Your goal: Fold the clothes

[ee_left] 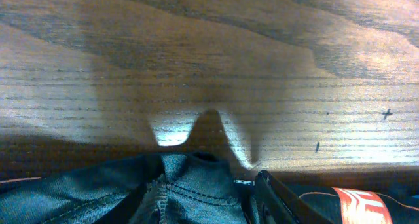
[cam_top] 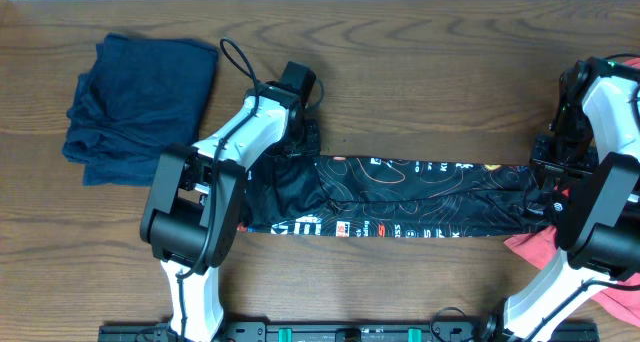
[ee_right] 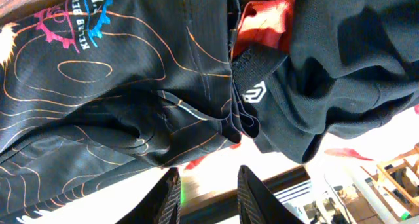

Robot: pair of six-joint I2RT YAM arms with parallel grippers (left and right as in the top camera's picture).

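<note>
The black jersey [cam_top: 400, 197] with orange contour lines lies folded into a long strip across the table's middle. My left gripper [cam_top: 300, 150] sits at its left end. In the left wrist view that gripper [ee_left: 209, 185] is closing on a bunched, stitched seam of the jersey [ee_left: 190, 198]. My right gripper [cam_top: 548, 187] is at the strip's right end. In the right wrist view it [ee_right: 206, 175] stands open with nothing between the fingers [ee_right: 252, 194], and the jersey [ee_right: 111, 86] hangs just beyond the tips.
A folded navy garment [cam_top: 140, 107] lies at the back left. At the right, a coral-red garment [cam_top: 530, 250] spreads under the right arm. The right wrist view also shows a plain black garment [ee_right: 340, 67] with a small white logo and coral-red cloth [ee_right: 268, 14].
</note>
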